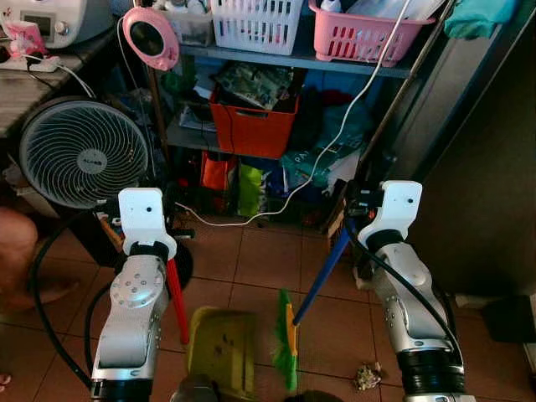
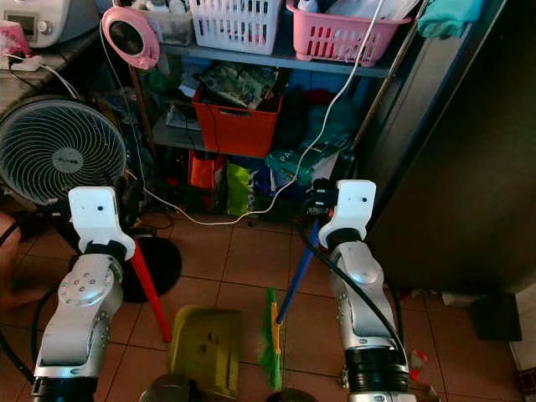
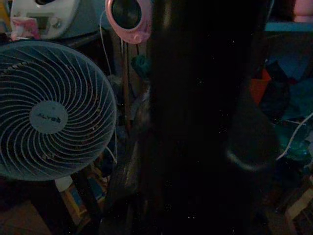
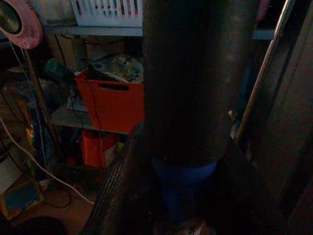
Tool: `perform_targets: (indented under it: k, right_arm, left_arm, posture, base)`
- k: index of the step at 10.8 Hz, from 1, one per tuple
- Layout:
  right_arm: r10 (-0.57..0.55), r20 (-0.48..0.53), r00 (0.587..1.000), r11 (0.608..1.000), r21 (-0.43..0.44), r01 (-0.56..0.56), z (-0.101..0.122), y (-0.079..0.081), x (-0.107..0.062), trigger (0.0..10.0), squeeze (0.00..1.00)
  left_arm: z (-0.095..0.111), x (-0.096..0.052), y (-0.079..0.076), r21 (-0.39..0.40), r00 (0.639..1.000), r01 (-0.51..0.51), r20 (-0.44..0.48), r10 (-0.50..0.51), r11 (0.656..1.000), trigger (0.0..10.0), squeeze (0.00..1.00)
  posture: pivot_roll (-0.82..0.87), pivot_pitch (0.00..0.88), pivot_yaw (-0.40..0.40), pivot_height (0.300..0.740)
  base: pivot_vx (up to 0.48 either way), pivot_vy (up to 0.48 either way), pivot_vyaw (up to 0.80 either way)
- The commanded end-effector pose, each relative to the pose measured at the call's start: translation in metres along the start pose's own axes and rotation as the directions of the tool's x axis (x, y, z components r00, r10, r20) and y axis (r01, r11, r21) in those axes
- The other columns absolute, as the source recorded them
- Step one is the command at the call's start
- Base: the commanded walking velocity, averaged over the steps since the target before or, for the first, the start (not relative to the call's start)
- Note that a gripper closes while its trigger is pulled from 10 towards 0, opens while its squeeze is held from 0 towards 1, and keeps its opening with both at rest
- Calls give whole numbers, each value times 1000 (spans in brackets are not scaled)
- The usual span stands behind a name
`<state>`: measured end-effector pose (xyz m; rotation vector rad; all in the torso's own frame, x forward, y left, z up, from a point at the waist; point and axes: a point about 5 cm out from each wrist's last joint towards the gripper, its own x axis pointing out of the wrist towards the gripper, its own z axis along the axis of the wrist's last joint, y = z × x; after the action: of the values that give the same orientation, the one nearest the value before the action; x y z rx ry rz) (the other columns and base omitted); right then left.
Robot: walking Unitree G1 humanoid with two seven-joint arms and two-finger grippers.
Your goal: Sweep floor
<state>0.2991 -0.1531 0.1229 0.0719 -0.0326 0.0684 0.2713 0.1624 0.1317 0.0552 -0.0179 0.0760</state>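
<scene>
My left gripper (image 1: 120, 219) is shut on the red handle (image 1: 177, 301) of a yellow dustpan (image 1: 222, 347), which rests on the tiled floor between my arms. My right gripper (image 1: 358, 202) is shut on the blue handle (image 1: 322, 276) of a broom. The broom's green bristles (image 1: 285, 347) touch the floor just right of the dustpan. A small clump of debris (image 1: 366, 377) lies on the tiles beside my right arm. In the right wrist view the blue handle (image 4: 183, 181) runs between dark fingers (image 4: 117, 196).
A standing fan (image 1: 84, 152) is at the left, with a person's foot (image 1: 17, 260) below it. Ahead is a cluttered shelf holding a red bin (image 1: 251, 126), with a white cable (image 1: 335, 142) hanging down it. A dark cabinet (image 1: 486, 167) closes off the right.
</scene>
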Motion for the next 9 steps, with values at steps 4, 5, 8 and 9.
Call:
perform_targets:
  k: [4, 5, 8, 9]
  right_arm:
    - [8, 17, 1000, 1000, 7, -8, 4, 1, 2, 10000, 0]
    - [9, 17, 1000, 1000, 8, -9, 4, 1, 2, 10000, 0]
    - [10, 16, 1000, 1000, 7, -10, 4, 1, 1, 10000, 0]
    - [9, 15, 1000, 1000, 7, -9, 3, 1, 1, 10000, 0]
  left_arm:
    - [12, 2, -3, 5, 998, 2, 61, -3, 1000, 10000, 0]
    - [12, 1, -3, 6, 998, 1, 61, -2, 1000, 10000, 0]
    - [12, 1, -3, 4, 998, 2, 60, -2, 1000, 10000, 0]
    - [12, 1, -3, 4, 998, 2, 60, -3, 1000, 10000, 0]
  posture:
    - [62, 40, -45, 740]
    - [65, 42, -47, 740]
    - [63, 44, -48, 740]
    - [63, 44, -48, 740]
  base:
    - [0, 0, 0]
    - [0, 0, 0]
    - [0, 0, 0]
    - [0, 0, 0]
